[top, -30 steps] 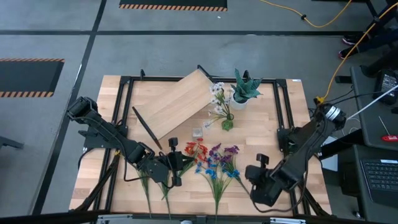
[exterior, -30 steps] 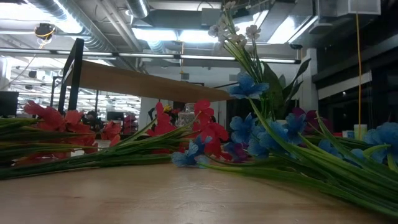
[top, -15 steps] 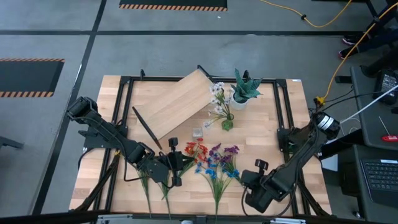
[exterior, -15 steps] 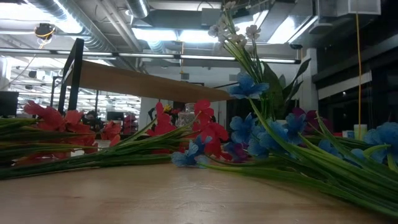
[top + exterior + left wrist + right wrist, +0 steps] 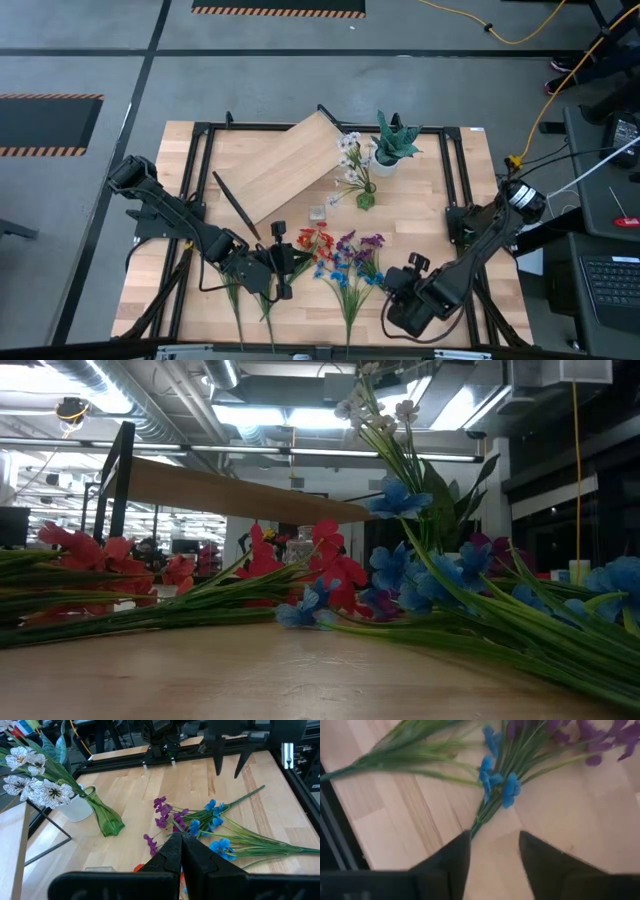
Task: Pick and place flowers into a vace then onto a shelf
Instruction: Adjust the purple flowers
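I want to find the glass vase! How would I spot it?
Look at the far side of the wooden table, beside the slanted shelf. Next to the spiky plant in a white pot stands the green glass vase, the only thing holding white flowers.

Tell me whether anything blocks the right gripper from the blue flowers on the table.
Nothing visible does. The right gripper is open just short of the blue flowers, with only bare table between its fingers and the stems.
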Available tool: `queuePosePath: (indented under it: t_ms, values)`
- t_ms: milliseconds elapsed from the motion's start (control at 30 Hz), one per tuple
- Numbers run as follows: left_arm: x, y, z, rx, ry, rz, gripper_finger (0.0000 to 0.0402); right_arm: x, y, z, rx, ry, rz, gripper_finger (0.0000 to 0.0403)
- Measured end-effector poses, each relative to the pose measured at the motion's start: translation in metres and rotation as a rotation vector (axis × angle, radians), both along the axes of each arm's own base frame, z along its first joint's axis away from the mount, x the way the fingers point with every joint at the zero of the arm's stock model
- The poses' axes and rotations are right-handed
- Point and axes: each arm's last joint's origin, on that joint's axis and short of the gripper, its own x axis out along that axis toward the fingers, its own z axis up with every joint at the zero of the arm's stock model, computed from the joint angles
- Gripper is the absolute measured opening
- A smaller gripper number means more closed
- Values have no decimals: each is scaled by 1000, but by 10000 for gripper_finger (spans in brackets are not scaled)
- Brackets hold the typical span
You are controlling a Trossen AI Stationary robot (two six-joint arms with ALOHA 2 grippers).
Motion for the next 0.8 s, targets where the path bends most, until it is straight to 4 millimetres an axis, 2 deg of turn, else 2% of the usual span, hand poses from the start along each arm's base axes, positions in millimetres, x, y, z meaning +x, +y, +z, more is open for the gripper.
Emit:
queuePosePath:
  t_ms: [133,267,800]
  values:
    - [0,0,0,0,0,0,4,-2,-2,-13,14,7,7,214]
    - [0,0,0,0,-1,2,4,-2,-1,-23,53,-22,-14,236]
    - [0,0,0,-1,-1,2,4,7,-19,-49,101,-45,-94,240]
